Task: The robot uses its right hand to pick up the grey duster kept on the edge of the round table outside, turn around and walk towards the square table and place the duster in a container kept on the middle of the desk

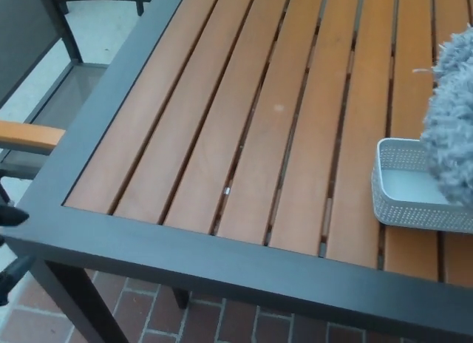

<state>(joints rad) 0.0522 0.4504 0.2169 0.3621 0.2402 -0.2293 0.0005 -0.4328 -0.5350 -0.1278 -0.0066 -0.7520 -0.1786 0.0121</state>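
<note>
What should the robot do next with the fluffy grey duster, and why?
Probably lower the duster a little more into the white container. The fluffy head already hangs over the container's right part, yet most of it seems to sit above the rim, so it does not look dropped in yet. The right hand holding it is out of view.

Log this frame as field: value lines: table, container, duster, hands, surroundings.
table: square table, wooden slats in a dark frame
container: pale perforated container on the slats at picture right, cut by the edge
duster: grey duster fluffy head enters from the right, overlapping the container's far rim; whether it touches is unclear
left hand: left hand only dark fingertips show at the table's near-left corner, holding nothing
right hand: not in view
surroundings: chair with a wooden armrest at left, brick floor below
</note>
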